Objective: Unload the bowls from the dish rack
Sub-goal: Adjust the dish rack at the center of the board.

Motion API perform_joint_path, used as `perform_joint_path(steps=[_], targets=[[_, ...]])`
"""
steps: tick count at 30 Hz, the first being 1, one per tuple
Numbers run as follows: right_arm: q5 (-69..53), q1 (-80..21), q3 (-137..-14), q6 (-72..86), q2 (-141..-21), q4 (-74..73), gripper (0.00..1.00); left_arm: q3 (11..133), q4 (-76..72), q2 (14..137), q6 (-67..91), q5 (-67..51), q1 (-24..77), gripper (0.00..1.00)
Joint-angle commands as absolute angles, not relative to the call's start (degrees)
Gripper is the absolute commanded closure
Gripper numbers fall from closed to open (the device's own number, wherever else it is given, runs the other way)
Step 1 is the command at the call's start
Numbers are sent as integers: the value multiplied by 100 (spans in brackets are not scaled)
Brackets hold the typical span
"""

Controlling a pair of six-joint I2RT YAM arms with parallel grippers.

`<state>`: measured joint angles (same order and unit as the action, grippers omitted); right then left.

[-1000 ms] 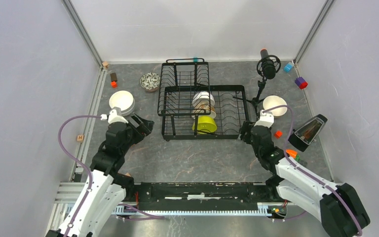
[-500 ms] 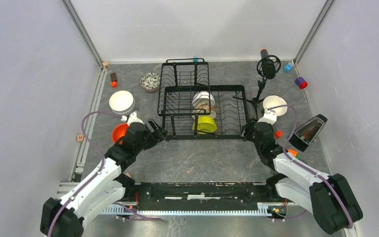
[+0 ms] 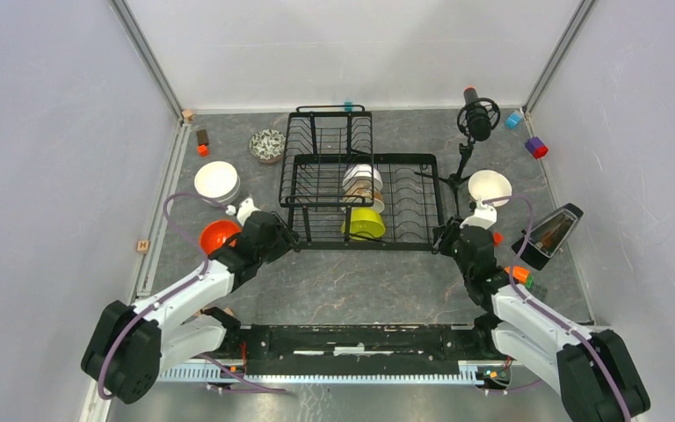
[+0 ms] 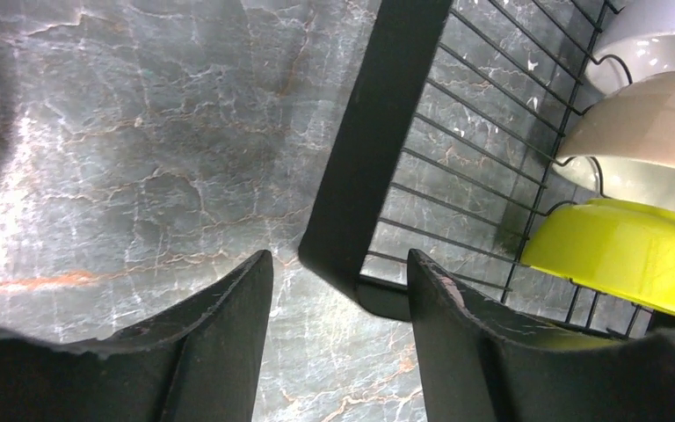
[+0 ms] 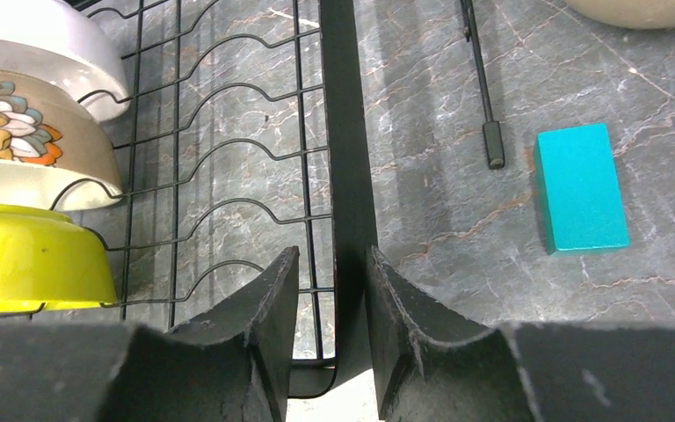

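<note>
Rack (image 4: pixel 365 158) rim btwn L fingers (image 4: pixel 220 352), R fingers (image 5: pixel 255 334)

The rack (image 3: pixel 409 200) sits mid-table, its raised shelf (image 3: pixel 327 134) at the far left. A row of bowls (image 3: pixel 365 198) stands on edge, one behind another, in the middle of its lower tray. Left of the rack on the table (image 3: pixel 352 281) lie a far bowl (image 3: pixel 267 145), a middle bowl (image 3: pixel 217 181) and a near bowl (image 3: pixel 219 236). The near bowl is just beside the left gripper (image 3: pixel 286 236), whose fingers stand either side of the rack's near left corner. The right gripper (image 3: pixel 442 234) straddles the rack's near right edge bar, with a lone bowl (image 3: pixel 489 187) and the tripod (image 3: pixel 468 149) behind it, right of the rack.
</note>
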<state>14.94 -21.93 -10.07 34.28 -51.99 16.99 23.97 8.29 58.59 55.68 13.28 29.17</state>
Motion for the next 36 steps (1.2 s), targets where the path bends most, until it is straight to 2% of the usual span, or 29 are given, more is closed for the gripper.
perform_joint_path(steps=[1,4,7,16,21,36], targets=[[1022,-2206,-683,3285,-4988,1067,62,2821,434,6264,5599,1678,2990,41],[923,-2208,-601,3265,-4733,942,63,2855,175,6556,5696,1676,2988,57],[870,-2211,-584,3184,-4514,803,62,2716,-342,6738,5954,1663,2997,70],[620,-2201,-497,2989,-4285,461,59,3267,-282,7201,5843,1987,2993,86],[496,-2202,-618,2829,-4283,221,53,3777,-39,7461,5556,2241,2977,97],[500,-2202,-1071,2459,-3969,-316,34,4716,-53,8542,5538,2483,2554,98]])
